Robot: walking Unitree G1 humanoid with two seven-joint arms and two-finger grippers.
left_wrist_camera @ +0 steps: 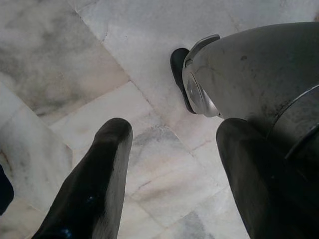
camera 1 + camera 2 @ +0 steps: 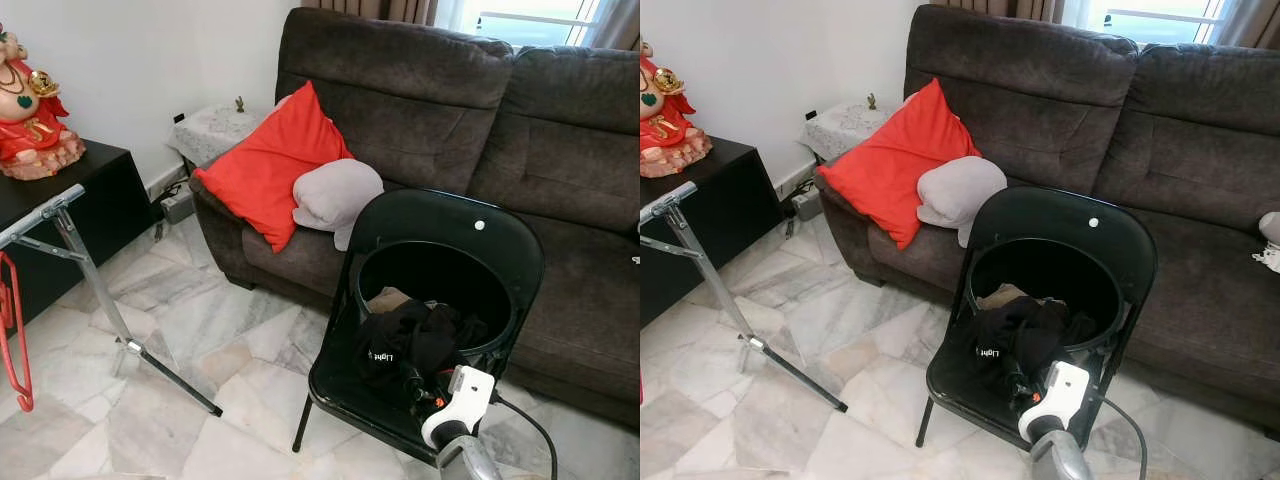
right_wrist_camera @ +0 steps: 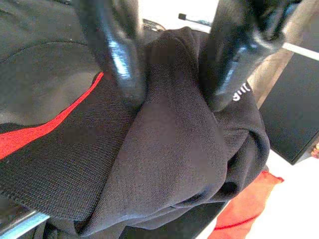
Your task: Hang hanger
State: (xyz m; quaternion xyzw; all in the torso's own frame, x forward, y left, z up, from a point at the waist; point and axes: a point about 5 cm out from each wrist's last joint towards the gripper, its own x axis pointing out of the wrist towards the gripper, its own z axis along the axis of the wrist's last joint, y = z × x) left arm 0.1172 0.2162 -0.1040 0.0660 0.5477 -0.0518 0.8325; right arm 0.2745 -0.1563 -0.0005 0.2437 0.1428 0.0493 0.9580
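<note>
A red hanger hangs at the far left edge, under the silver rail of a metal drying rack. A black garment with white lettering lies bunched on the seat of a black folding chair. My right gripper is down on that garment, its two black fingers pinching a raised fold of the cloth beside a red stripe. The right wrist shows white at the chair's front edge. My left gripper hangs open over the marble floor, holding nothing.
A dark brown sofa stands behind the chair, with a red cushion and a grey pillow. A black cabinet with a figurine is at the left. The rack's leg slants across the floor. My own silver leg is beside the left gripper.
</note>
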